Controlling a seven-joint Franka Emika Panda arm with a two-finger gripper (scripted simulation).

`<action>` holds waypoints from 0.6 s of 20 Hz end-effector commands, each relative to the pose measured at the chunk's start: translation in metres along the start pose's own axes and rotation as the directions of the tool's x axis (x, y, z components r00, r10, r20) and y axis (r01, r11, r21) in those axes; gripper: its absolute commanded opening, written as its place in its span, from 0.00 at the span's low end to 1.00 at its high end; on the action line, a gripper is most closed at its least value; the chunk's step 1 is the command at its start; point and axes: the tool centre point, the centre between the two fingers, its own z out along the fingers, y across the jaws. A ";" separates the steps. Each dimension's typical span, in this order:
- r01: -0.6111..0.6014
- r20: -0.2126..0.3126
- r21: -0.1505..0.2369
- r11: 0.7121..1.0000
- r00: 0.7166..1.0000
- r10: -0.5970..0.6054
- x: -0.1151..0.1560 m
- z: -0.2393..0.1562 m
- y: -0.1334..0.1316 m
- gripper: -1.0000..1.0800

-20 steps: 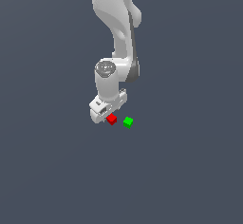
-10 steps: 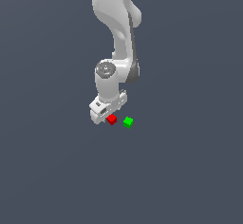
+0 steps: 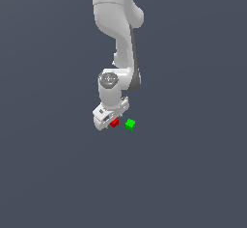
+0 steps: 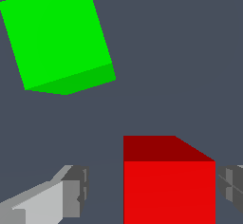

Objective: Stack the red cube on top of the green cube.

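Claw lower now around red cube

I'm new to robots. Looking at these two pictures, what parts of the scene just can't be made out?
- Exterior view: the end effector covers part of the red cube, so its fingers and any contact are hidden.
- Wrist view: the red cube is cut off by the picture's edge. One finger sits right at its side; contact is unclear. The other finger stands apart.
- Wrist view: the green cube is cut by the edge.
- Exterior view: the arm's base lies outside the frame.
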 end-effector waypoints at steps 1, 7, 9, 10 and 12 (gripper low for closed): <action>0.000 -0.001 -0.001 1.000 1.000 0.000 0.001 0.005 0.001 0.96; 0.000 -0.001 -0.001 1.000 1.000 0.000 0.001 0.006 0.001 0.00; 0.000 -0.001 -0.001 1.000 1.000 0.000 0.001 0.006 0.001 0.00; 0.000 -0.001 -0.001 1.000 1.000 0.000 0.001 0.006 0.001 0.00; 0.000 -0.001 -0.001 1.000 1.000 0.000 0.001 0.006 0.001 0.00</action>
